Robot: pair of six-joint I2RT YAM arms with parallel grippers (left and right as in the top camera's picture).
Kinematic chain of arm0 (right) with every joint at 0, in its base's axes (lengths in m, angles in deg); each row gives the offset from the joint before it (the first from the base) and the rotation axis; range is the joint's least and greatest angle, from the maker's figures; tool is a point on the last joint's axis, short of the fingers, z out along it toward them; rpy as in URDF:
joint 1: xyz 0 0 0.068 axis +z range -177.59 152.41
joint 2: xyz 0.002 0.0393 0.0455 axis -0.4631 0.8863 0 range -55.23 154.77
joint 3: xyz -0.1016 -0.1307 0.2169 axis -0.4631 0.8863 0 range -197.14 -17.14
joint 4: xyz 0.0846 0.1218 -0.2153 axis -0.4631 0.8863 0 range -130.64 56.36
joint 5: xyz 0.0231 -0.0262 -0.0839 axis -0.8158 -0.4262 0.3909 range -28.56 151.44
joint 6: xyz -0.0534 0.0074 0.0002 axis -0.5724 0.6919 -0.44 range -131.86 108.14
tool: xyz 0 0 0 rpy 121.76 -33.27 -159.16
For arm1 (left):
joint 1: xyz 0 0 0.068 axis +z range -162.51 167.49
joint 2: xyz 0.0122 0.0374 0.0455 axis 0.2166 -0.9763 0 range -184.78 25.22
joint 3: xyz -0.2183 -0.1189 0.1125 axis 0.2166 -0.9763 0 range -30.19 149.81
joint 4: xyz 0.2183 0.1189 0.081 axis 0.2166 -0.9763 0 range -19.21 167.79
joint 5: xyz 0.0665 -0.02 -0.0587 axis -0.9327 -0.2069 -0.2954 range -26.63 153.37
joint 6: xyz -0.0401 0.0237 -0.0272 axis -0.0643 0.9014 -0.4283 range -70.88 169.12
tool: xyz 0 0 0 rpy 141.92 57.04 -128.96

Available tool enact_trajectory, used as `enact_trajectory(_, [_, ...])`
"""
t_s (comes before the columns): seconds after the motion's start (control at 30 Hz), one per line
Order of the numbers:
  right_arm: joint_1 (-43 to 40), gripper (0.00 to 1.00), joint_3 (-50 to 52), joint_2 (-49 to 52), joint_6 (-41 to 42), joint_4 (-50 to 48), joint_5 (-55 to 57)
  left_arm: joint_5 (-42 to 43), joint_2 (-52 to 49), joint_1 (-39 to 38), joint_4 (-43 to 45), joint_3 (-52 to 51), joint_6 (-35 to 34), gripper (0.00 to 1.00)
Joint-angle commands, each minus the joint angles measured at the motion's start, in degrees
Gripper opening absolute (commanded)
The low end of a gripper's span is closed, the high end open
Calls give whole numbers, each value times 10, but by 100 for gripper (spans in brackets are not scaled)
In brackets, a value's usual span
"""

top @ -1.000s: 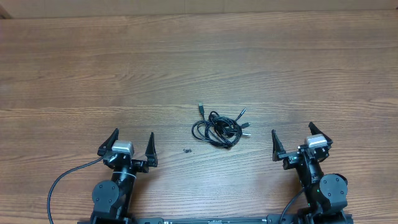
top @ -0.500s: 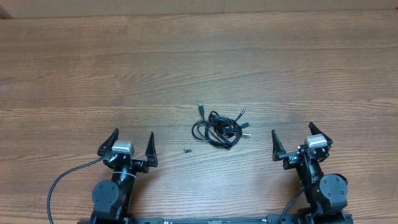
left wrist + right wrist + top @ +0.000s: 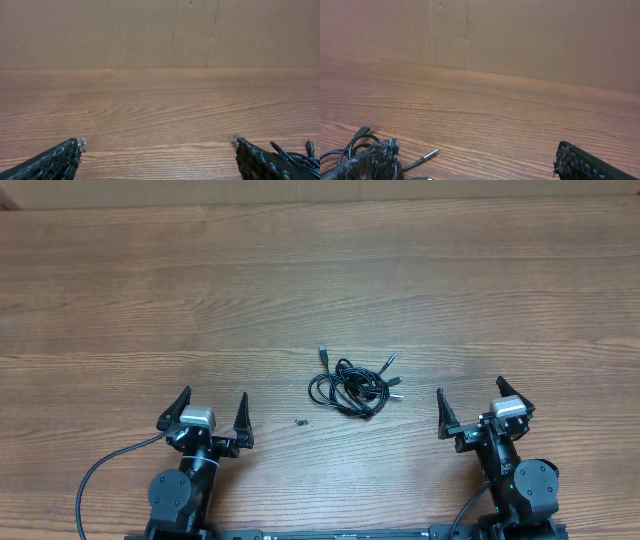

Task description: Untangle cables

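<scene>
A small knot of thin black cables (image 3: 352, 385) lies on the wooden table near its middle, plug ends poking out at the top left and right. My left gripper (image 3: 212, 408) is held open above the table near the front edge, left of the knot and apart from it. My right gripper (image 3: 472, 402) is open too, to the knot's right. In the left wrist view a bit of the cables (image 3: 299, 156) peeks past the right finger. The right wrist view shows the cables (image 3: 362, 140) at the lower left, with a silver-tipped plug (image 3: 427, 156) lying between the fingers.
A tiny dark speck (image 3: 300, 421) lies on the table just left of the knot. A cardboard wall (image 3: 160, 32) stands along the far edge of the wooden table (image 3: 320, 280). The left arm's own thick black cable (image 3: 100, 470) loops beside its base.
</scene>
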Motion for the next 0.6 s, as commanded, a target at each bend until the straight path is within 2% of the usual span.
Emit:
enact_trajectory(0.0, [-2, 100, 3, -7, 0, -4, -5, -4, 4, 4, 0, -2, 13, 100])
enact_trajectory(0.57, [-2, 100, 3, -7, 0, -4, -5, -1, 4, 4, 0, -2, 10, 100])
